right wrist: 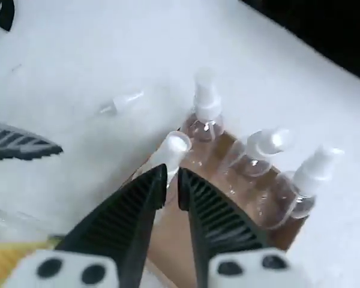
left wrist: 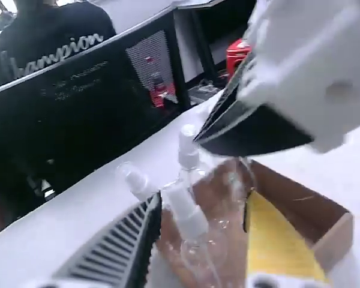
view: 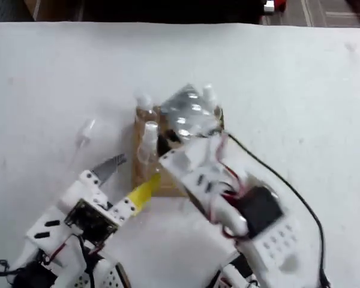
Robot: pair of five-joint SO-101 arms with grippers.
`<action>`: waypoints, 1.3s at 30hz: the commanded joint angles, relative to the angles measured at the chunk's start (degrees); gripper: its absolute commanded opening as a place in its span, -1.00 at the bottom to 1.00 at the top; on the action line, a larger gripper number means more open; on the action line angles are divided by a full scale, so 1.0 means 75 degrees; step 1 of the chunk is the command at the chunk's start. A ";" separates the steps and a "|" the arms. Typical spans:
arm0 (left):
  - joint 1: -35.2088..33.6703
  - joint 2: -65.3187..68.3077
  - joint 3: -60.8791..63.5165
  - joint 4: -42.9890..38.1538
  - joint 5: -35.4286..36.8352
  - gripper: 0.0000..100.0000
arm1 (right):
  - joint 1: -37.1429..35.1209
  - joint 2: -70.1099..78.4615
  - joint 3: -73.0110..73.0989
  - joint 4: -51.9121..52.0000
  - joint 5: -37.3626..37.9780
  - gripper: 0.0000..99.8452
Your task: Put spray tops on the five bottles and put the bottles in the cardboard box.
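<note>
The cardboard box (view: 168, 189) sits mid-table with several clear bottles upright in it, each with a white spray top (right wrist: 205, 114) (right wrist: 259, 151) (right wrist: 305, 177). My right gripper (right wrist: 173, 175) hangs over the box, its black fingers (right wrist: 145, 198) closed to a narrow gap beside the spray top of one more bottle (right wrist: 174, 146) at the box's edge. My left gripper (view: 135, 173) is open beside the box, its grey finger (left wrist: 117, 240) and yellow finger (left wrist: 276, 240) on either side of the box's near corner. A loose spray top (view: 86, 131) lies on the table left of the box.
The right arm (view: 240, 204) with its cable crosses over the box from the front right. The white table (view: 300, 90) is bare behind and to the right. A dark chair and a seated person show behind the table in the left wrist view.
</note>
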 commanded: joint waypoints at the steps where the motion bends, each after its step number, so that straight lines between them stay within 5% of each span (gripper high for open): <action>1: -0.1131 0.0053 -0.0891 0.0410 -0.0481 -0.59 | 0.0932 -0.1412 -0.0176 0.0064 0.0023 -0.97; 9: -0.1518 0.0639 -0.1207 0.1489 -0.1887 -0.58 | 0.2057 -0.2081 0.1512 0.0041 -0.0023 -0.97; 21: -0.1565 0.2878 -0.3095 0.4982 -0.4243 -0.58 | 0.4132 -0.2081 0.3001 -0.0088 -0.0047 -0.97; 39: -0.2432 0.2901 -0.1266 0.4255 -0.5286 -0.55 | 0.4261 -0.2081 0.4243 -0.0979 -0.0047 -0.97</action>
